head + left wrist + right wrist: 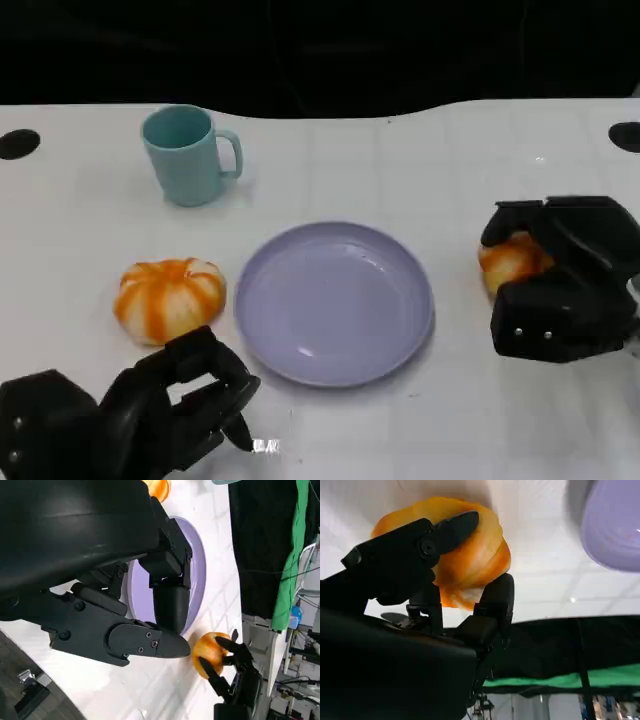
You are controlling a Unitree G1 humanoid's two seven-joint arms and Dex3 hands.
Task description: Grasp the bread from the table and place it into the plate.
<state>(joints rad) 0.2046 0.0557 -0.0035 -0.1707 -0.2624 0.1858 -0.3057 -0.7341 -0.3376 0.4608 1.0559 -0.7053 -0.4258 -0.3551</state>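
Observation:
An orange bread roll (510, 260) lies right of the lavender plate (335, 300), and my right hand (562, 285) grips it with fingers on both sides. The right wrist view shows this roll (470, 555) pinched between black fingers (445, 532), with the plate's rim (615, 525) beyond. A second, orange-and-white striped bread (168, 297) rests on the table left of the plate. My left hand (150, 410) sits near the front edge, just below that bread, holding nothing. In the left wrist view my left hand (125, 605) lies before the plate (197, 575), and the gripped roll (207, 652) shows farther off.
A teal mug (190, 155) stands at the back left, handle to the right. The white table (400, 160) ends at a dark backdrop behind. Black round holes mark the far left (18, 143) and far right (625, 135) of the tabletop.

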